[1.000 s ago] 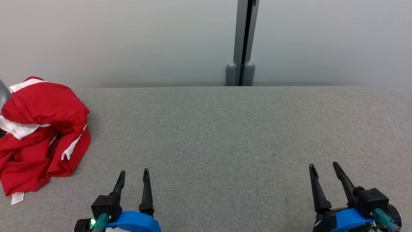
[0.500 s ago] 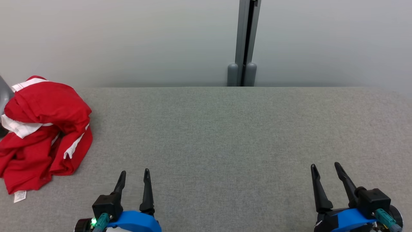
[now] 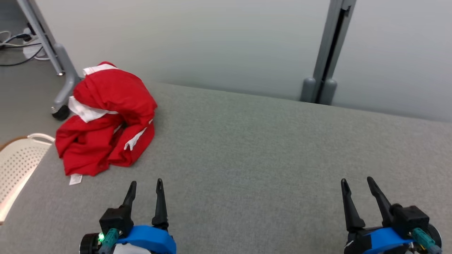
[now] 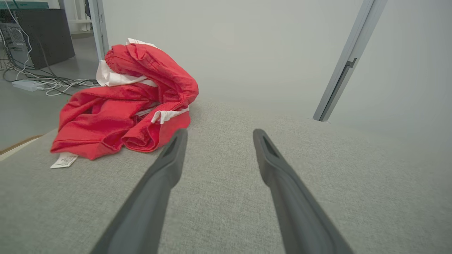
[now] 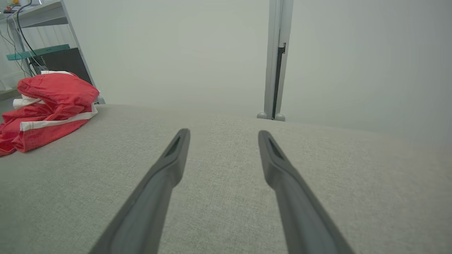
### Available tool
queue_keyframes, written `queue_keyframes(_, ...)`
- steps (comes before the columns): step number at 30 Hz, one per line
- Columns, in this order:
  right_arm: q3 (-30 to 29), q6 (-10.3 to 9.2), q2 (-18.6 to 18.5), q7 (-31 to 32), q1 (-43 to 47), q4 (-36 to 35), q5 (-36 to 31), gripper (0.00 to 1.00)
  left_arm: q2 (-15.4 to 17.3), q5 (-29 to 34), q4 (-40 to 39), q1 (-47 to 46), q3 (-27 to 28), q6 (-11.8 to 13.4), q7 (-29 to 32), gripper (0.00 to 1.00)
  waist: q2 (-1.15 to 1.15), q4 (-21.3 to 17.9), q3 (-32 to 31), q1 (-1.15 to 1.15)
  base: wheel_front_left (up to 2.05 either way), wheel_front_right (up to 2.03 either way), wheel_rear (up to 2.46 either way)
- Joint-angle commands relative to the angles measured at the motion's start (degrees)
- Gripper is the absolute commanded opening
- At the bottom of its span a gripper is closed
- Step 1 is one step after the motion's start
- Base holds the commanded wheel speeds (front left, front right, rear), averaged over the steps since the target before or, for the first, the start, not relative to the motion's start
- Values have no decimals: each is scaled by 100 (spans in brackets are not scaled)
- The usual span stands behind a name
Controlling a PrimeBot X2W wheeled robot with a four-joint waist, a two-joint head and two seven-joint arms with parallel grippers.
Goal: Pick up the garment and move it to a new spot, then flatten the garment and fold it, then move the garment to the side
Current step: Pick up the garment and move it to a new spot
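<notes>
The garment (image 3: 106,120) is red with white trim, crumpled in a heap near the left end of the grey table (image 3: 268,155), a white label sticking out at its front edge. In the left wrist view the garment (image 4: 130,102) lies ahead and to the left of my fingers. It sits far to the left in the right wrist view (image 5: 49,109). My left gripper (image 3: 145,183) stands open over the table's near edge, a short way in front of the heap and apart from it. My right gripper (image 3: 356,180) is open at the lower right, with nothing between its fingers.
A white perforated basket (image 3: 17,165) sits beyond the table's left end. A grey wheeled frame leg (image 3: 60,77) and cables stand on the floor behind the garment. A grey post (image 3: 326,53) rises along the pale wall past the far edge.
The head camera has turned left, so the garment now sits nearer the middle of the view and the basket and floor have come in. Both grippers stay open but have swung round with the turning body.
</notes>
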Motion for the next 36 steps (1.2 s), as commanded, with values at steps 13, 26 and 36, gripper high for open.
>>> queue_keyframes(13,106,13,-32,-21,-126,11,92,100,-1,82,-63,-95,115,-53,-17,100,0,1005,191,0,0,0,0)
queue_keyframes(26,126,13,-33,-22,-287,-124,-75,100,254,-118,-604,-526,543,-207,-17,100,0,869,496,0,0,0,0)
queue_keyframes(36,105,13,-33,-22,-544,-244,-278,100,1696,-11,-535,-2736,1086,-439,811,100,0,261,1037,0,0,0,0)
